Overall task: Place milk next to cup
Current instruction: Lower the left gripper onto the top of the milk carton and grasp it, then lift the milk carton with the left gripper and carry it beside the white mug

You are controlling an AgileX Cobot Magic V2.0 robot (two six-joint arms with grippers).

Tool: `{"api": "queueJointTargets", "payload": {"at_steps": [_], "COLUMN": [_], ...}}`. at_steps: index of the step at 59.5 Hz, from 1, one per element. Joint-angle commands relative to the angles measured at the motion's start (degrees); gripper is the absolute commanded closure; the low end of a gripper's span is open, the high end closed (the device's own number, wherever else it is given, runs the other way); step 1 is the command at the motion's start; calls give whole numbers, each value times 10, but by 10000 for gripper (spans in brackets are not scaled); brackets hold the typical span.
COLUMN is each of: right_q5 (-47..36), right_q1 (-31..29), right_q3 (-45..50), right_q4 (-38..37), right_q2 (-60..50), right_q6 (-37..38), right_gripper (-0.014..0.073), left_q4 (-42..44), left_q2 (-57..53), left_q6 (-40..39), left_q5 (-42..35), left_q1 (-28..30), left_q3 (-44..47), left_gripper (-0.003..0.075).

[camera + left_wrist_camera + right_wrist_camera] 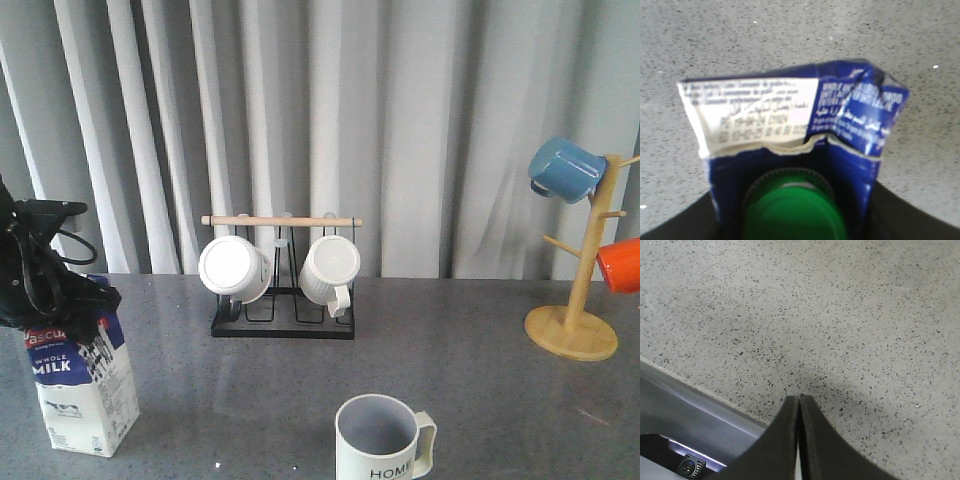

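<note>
milk [82,385] upright on table [470,330], left gripper [55,300] at its top, grip state unclear, cup [382,440] well apart, right gripper [799,405] closed, empty

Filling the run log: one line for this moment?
left gripper: at milk top | right gripper: shut, idle | cup: apart
</note>
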Motion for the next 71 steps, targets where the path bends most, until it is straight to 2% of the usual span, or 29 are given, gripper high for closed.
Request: {"api": "queueJointTargets", "payload": {"at_steps": [1,9,17,23,47,57,71], "right_q5": [-29,-29,-29,-29,-24,-18,-18], "right_q1": [-1,-1,-1,-1,-1,-1,-1], "right_q3": [-16,-16,-16,-16,-16,-16,-16], "right_q4": [-2,-2,-2,-2,6,7,7], "right_q2": [3,3,3,3,3,3,3], "right_q6": [0,0,0,0,0,0,0], "right_gripper": [602,602,602,602,602,602,602], "left_q4": [-56,-154,-265,-312,-233,-191,-172], "left_q2": [-54,-87,-115,-122,-83,-66,-43], "left_q6": [2,4,33,48,23,-13,-15], "left_q5": [-24,-39,-42,-45,-93,-96,-88], "left_q1": [1,1,-13,-37,-140,-159,-170], "left_q3": [-18,-18,-18,-18,-18,-18,-18], "left_gripper": [668,729,727,727,726,725,718]}}
